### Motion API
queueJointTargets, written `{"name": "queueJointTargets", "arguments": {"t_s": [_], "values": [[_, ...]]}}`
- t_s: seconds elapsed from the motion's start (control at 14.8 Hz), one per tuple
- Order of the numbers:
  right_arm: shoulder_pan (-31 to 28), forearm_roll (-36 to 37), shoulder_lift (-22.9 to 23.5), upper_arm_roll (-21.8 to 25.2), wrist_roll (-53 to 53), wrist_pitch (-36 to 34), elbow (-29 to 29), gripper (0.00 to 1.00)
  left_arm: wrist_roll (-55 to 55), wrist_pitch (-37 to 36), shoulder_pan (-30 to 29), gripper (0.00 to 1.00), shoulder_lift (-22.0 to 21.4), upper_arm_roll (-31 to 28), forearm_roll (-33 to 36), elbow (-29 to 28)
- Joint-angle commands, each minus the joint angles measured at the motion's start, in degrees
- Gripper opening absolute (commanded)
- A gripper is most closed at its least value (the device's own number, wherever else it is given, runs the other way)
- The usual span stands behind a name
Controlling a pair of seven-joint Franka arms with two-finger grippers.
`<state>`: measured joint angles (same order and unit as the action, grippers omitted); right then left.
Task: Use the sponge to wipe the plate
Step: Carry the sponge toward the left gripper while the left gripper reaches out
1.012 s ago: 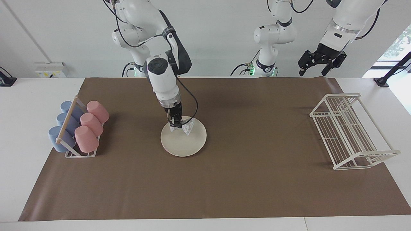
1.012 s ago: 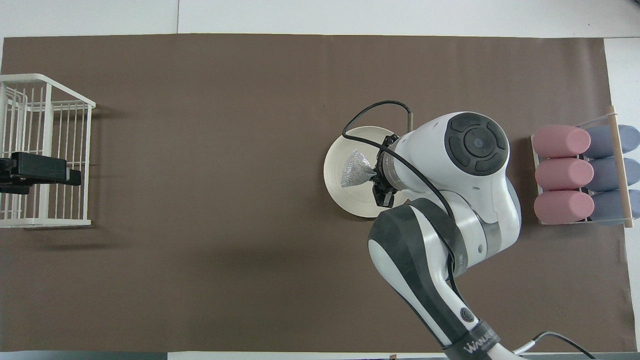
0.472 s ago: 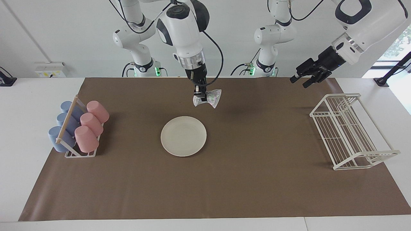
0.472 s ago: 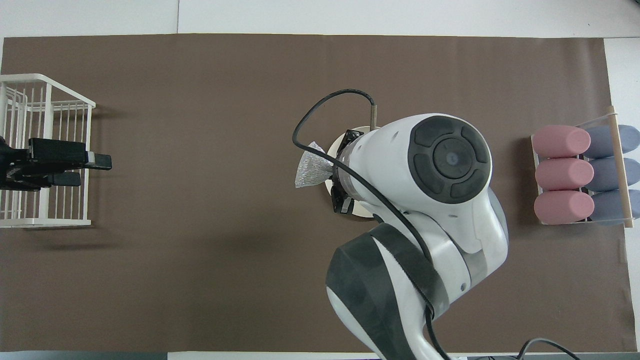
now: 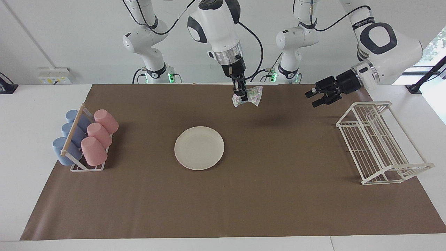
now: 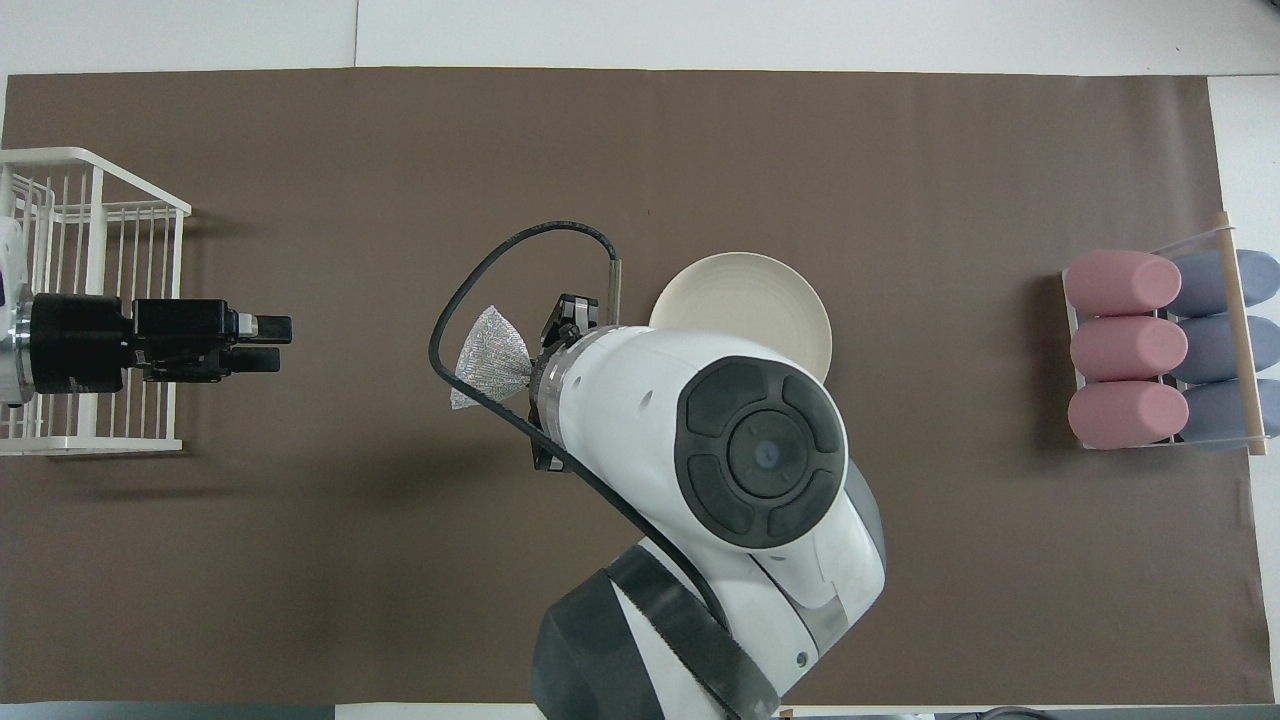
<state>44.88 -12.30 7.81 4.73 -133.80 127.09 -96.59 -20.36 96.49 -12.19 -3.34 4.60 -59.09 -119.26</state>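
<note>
Item: plate (image 5: pixel 199 147), cream, flat on the counter's brown mat (image 5: pixel 278 209), bare. Sponge (image 5: pixel 248 96), glittery, aloft at the plate's 2 o'clock in the facing view, over the mat, pinched at its middle by the right gripper (image 5: pixel 241 96), fingers clenched. Left gripper (image 5: pixel 314 98) is moving in past the wire rack (image 5: pixel 379 143), fingers released. Handling advice: lower sponge flat onto plate, press lightly, sweep rim-to-rim. Markings: none legible.
</note>
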Motion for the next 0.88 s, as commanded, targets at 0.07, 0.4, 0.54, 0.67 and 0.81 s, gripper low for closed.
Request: {"name": "queueJointTargets", "arguments": {"t_s": [0.07, 0.4, 0.54, 0.67, 0.81], "values": [[0.6, -0.1, 4.5, -0.2, -1.2, 1.9, 1.1, 0.00, -6.5, -2.6, -1.0, 1.00, 4.0, 0.5, -8.1, -1.8], [0.4, 1.2, 5.7, -0.1, -1.0, 2.8, 0.7, 0.00, -6.4, 0.0, 4.2, 1.00, 4.6, 0.5, -11.8, -2.6], [0.1, 1.2, 5.8, -0.1, -1.0, 3.2, 0.7, 0.00, -9.1, -0.3, 4.8, 1.00, 6.6, 0.8, -13.5, -2.7], [0.0, 1.2, 5.8, -0.1, -1.0, 3.3, 0.6, 0.00, -9.2, 0.6, 8.1, 1.00, 6.6, 0.9, -17.3, -2.7], [0.0, 1.2, 5.8, -0.1, -1.0, 3.3, 0.5, 0.00, -8.8, 3.4, 10.9, 1.00, 6.8, 0.8, -20.2, -2.3]]}}
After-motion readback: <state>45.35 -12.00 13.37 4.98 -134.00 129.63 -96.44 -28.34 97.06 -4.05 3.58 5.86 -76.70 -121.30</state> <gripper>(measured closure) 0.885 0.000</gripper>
